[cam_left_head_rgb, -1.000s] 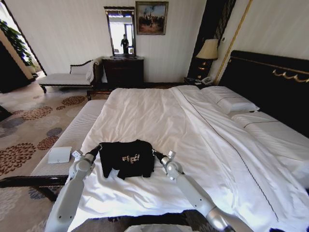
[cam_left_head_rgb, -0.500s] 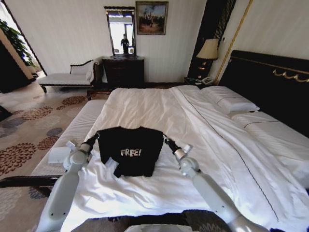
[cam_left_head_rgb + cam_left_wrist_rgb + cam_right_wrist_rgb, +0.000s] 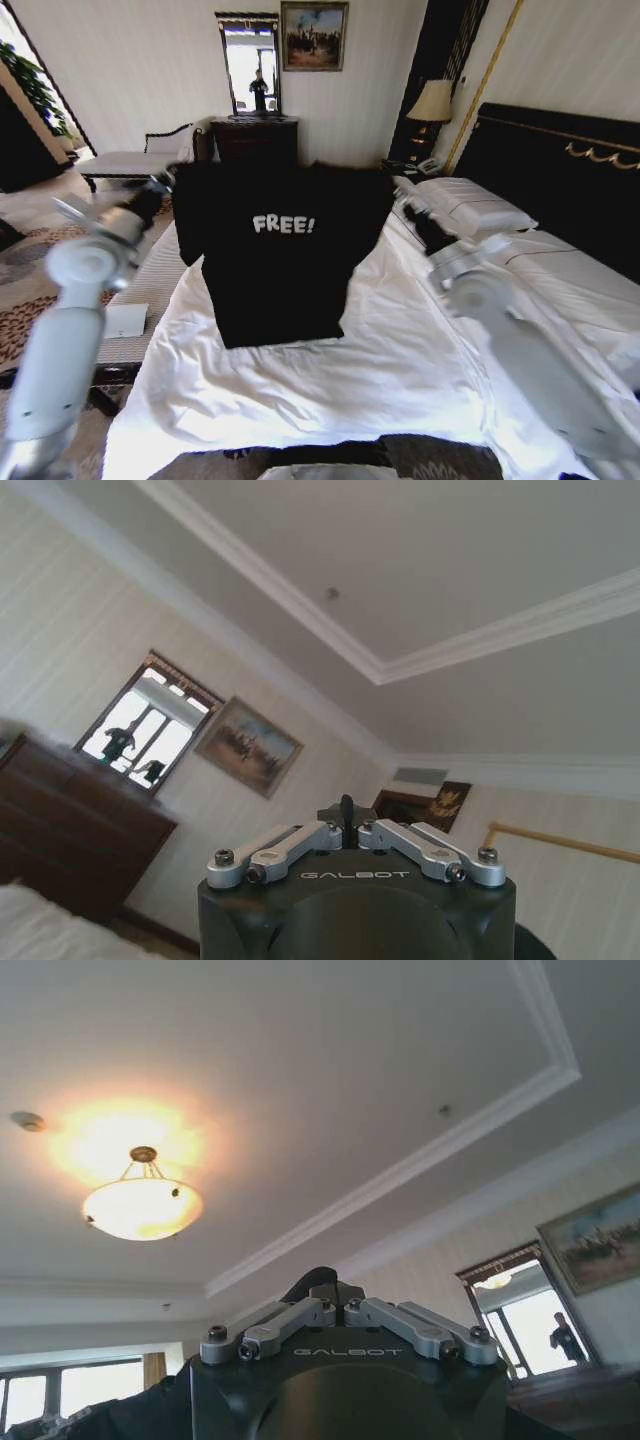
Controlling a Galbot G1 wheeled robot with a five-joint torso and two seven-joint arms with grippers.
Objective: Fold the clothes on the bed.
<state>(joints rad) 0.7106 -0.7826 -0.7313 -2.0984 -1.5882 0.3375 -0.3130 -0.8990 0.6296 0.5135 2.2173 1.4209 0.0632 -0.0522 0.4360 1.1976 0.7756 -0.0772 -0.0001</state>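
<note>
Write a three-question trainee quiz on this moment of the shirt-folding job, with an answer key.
1. True or false: the black short-sleeved T-shirt with white "FREE!" lettering lies flat on the large white-sheeted bed.
2. Which grippers hold the shirt? A) left gripper alone B) right gripper alone C) both, one at each shoulder
3. Fill in: the shirt's lettering faces the robot's ____.

Key:
1. False; it hangs lifted, with its hem near the sheet.
2. C.
3. Head camera.

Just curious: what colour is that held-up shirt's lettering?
White, on the black short-sleeved T-shirt; clearest in the head view.
</note>
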